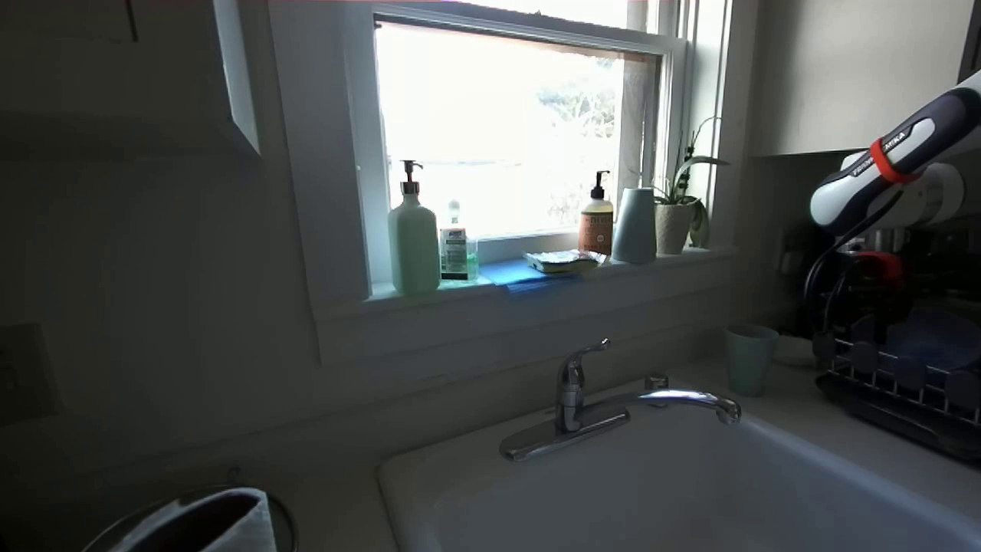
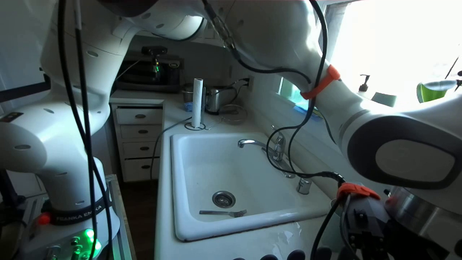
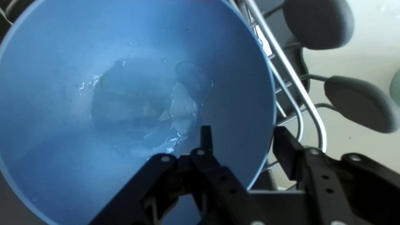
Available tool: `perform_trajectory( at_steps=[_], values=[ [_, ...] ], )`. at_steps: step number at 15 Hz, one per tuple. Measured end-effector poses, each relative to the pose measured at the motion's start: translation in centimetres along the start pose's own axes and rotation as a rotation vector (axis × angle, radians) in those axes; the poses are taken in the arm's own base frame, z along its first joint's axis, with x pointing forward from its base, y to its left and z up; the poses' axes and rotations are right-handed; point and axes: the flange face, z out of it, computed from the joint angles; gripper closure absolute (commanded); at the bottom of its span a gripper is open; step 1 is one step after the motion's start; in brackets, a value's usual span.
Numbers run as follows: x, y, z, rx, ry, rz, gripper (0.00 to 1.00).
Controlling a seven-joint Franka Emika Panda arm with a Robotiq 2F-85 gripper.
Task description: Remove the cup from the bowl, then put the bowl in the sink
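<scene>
The blue bowl [image 3: 140, 103] fills the left of the wrist view, with wet patches and no cup in it. It sits at the dish rack; a dim blue shape in the rack, likely the bowl [image 1: 939, 337], shows in an exterior view. My gripper [image 3: 242, 129] is open: one finger is over the bowl's inside, the other just outside its rim. The pale green cup [image 1: 749, 360] stands upright on the counter between sink and rack; its edge shows in the wrist view [image 3: 395, 89]. The white sink [image 2: 177, 180] is in both exterior views.
The wire dish rack [image 3: 290, 75] with dark paddle-shaped holders surrounds the bowl's side. The chrome faucet [image 1: 571, 399] reaches over the sink. A fork [image 2: 223, 213] lies in the sink. Soap bottles [image 1: 415, 238] and a plant stand on the windowsill. Loose cables hang from the arm.
</scene>
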Motion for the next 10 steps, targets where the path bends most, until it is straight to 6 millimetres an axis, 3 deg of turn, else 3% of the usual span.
perform_trajectory(
  at_steps=[5, 8, 10],
  values=[
    [0.5, 0.1, 0.8, -0.01, -0.004, 0.002, 0.98],
    [0.7, 0.1, 0.5, -0.011, 0.001, 0.002, 0.98],
    [1.0, 0.0, -0.7, -0.007, 0.004, 0.001, 0.99]
  ],
)
